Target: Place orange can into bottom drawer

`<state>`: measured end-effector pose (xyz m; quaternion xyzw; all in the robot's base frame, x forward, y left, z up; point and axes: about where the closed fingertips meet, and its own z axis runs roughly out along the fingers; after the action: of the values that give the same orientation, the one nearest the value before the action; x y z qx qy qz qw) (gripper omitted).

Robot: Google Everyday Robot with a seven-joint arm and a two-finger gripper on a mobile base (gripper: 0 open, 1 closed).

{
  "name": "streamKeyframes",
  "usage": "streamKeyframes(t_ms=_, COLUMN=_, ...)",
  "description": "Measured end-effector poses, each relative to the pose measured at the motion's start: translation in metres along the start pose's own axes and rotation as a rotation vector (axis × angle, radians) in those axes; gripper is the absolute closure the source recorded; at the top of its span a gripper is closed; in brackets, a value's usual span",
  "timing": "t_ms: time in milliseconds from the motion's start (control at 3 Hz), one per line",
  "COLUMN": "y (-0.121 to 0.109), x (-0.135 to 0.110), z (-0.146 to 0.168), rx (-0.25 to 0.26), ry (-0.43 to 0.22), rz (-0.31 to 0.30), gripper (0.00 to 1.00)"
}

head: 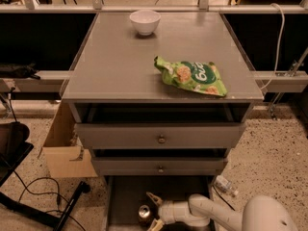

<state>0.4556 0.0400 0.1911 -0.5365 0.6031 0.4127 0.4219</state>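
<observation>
In the camera view, the bottom drawer (126,198) is pulled out at the foot of the grey cabinet, below the two knobbed drawers, and everything that matters sits inside it. The orange can (144,212) stands upright on the drawer's flat floor, near the middle. Its silver top faces up, so its long axis is vertical.

The arm reaches into the drawer from the right side, low over the floor. The gripper (151,211) points left at the can. Its fingers (153,198) are spread, one toward the back of the drawer and one toward its front edge, with the can at the mouth of the gap between them. The gap looks wider than the can, so I judge the can to be free rather than pinched, though contact at the tips cannot be ruled out.

The can lies just left of the fingertips, on the gripper's own line of reach. A straight pull to the right, out of the drawer, should therefore clear it, while any sideways swing risks tipping it.
</observation>
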Motion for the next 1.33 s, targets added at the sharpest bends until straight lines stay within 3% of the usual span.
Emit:
streamKeyframes(t_ms=333, y=0.011, x=-0.021, z=-0.014, rx=-0.007, ry=0.021, rz=-0.010, gripper=0.00)
streamKeyframes(t_ms=667, y=0.005, x=-0.062, z=-0.071, rx=0.093, ry=0.102, rz=-0.009, gripper=0.00)
streamKeyframes(t_ms=1000, y=0.004, x=-0.106, z=-0.129, rx=0.225, ry=0.183, rz=0.032, gripper=0.00)
streamKeyframes(t_ms=1333, y=0.020, x=-0.157, z=-0.145, rx=0.275, ry=0.259, rz=0.091, gripper=0.00)
